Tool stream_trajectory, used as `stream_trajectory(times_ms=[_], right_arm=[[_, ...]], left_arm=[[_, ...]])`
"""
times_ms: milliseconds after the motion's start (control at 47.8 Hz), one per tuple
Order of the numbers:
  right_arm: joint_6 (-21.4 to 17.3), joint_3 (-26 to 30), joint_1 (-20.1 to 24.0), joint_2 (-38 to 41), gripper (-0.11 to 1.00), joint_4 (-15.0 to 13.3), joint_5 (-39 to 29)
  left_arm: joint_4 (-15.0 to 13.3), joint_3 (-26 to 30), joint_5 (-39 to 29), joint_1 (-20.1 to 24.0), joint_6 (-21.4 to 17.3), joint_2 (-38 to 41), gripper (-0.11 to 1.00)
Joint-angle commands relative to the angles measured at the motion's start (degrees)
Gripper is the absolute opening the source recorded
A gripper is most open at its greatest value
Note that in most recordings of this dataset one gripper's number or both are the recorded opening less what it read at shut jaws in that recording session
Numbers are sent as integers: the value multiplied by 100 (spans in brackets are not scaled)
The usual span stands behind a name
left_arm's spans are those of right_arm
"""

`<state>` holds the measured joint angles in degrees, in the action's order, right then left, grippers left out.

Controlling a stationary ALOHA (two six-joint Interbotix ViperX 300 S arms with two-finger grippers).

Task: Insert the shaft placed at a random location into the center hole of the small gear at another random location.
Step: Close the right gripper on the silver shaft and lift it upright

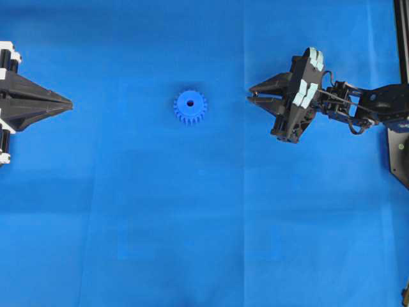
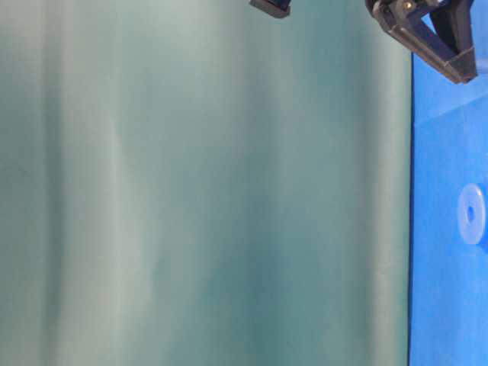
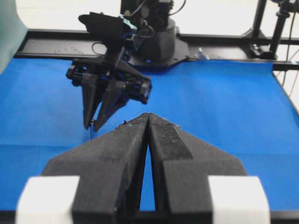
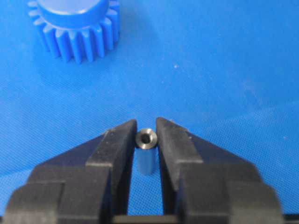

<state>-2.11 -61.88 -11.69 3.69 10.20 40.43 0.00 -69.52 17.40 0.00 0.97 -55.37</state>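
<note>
The small gear (image 1: 190,106) is bright blue and lies flat on the blue cloth, its center hole (image 1: 190,102) facing up. In the right wrist view the gear (image 4: 74,28) sits at the upper left, ahead of the fingers. My right gripper (image 4: 146,127) is shut on the shaft (image 4: 146,140), a short silvery pin standing upright with its hollow end showing between the fingertips. Overhead, the right gripper (image 1: 250,96) points left, to the right of the gear and apart from it. My left gripper (image 1: 69,101) rests at the left edge, shut on nothing (image 3: 148,115).
The left wrist view shows the right arm (image 3: 112,84) tilted down with its fingertips near the cloth. A black frame rail (image 1: 401,38) and arm base stand at the right edge. A grey-green backdrop (image 2: 206,183) borders the cloth in the table-level view.
</note>
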Motion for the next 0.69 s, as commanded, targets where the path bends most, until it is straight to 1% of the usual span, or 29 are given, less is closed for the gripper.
stream_trajectory(times_ms=[0,251,335,440,565,670], right_arm=[[0,35,35,-53,3,-9,149],[-9,53,62,-70,3,-9,167],[-18,70,97,-229,3,-9,88],[-35,88,105,-624,3,-9,-211],[-18,149,97,-1187,3,0,-853],[0,176,97,-1485,3,0,-1195]], left_arm=[[9,62,62,18,-9,18,0],[9,62,62,18,0,18,0],[9,62,62,18,0,18,0],[9,62,62,18,0,18,0],[9,62,62,18,0,18,0],[9,62,53,18,0,18,0]])
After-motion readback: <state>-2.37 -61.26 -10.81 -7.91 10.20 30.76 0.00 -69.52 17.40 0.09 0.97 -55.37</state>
